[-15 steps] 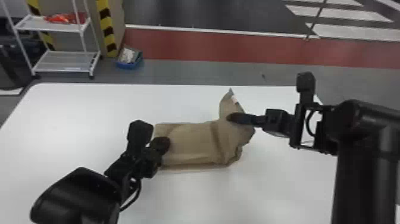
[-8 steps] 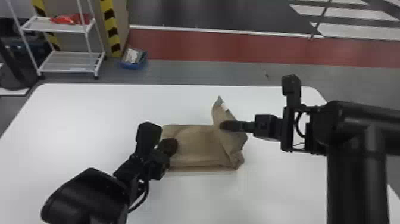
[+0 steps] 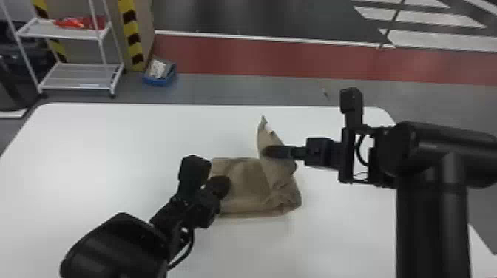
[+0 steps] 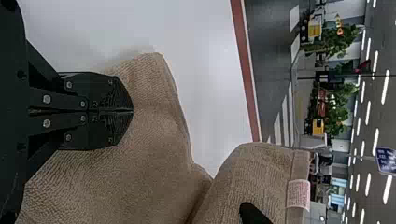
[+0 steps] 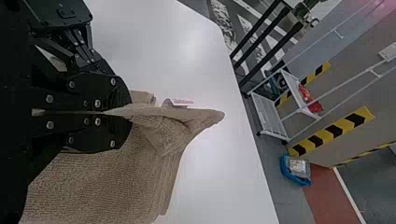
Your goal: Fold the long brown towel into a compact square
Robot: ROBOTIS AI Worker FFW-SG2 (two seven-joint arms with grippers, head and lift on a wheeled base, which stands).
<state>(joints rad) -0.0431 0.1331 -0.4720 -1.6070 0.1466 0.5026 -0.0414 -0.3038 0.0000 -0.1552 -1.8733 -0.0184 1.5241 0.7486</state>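
The towel (image 3: 247, 181) is pinched by the right gripper (image 5: 125, 112); the left gripper (image 4: 130, 111) is closed. The raised end (image 3: 267, 140) should be lowered squarely

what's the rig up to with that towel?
It's partway through folding the brown towel on the white table. The right end effector is shut on a fold near the towel's right end, holding that flap up with its pale label showing. The left end effector is at the towel's left end, fingers together over the cloth. The rest lies flat as a layered rectangle, so the compact square isn't done yet.
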